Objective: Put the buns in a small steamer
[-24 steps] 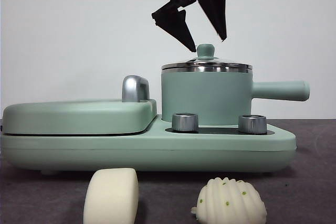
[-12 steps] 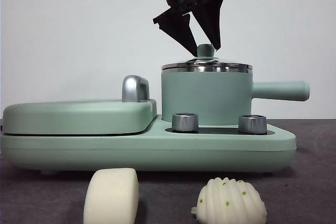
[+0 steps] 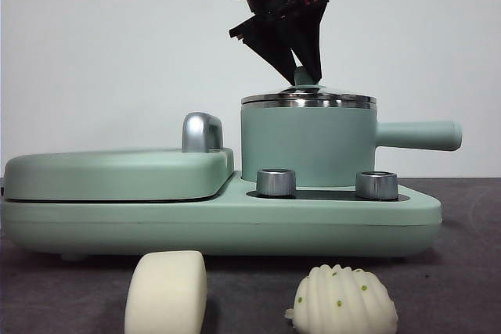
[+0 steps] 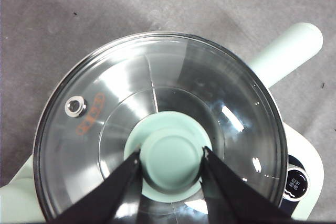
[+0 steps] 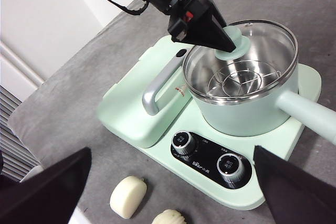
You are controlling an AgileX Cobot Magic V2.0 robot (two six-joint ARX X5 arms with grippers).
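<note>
- Down since a second ago comes the left gripper, its jaws now narrowed against both sides of the knob, gripping it or nearly so.
- That lid has to come off the steamer directly beneath before anything goes in.
- Both buns, smooth bun and ridged bun, lie well below and nearer, on the table.
- Right gripper waits wide open, empty, far off.
</note>
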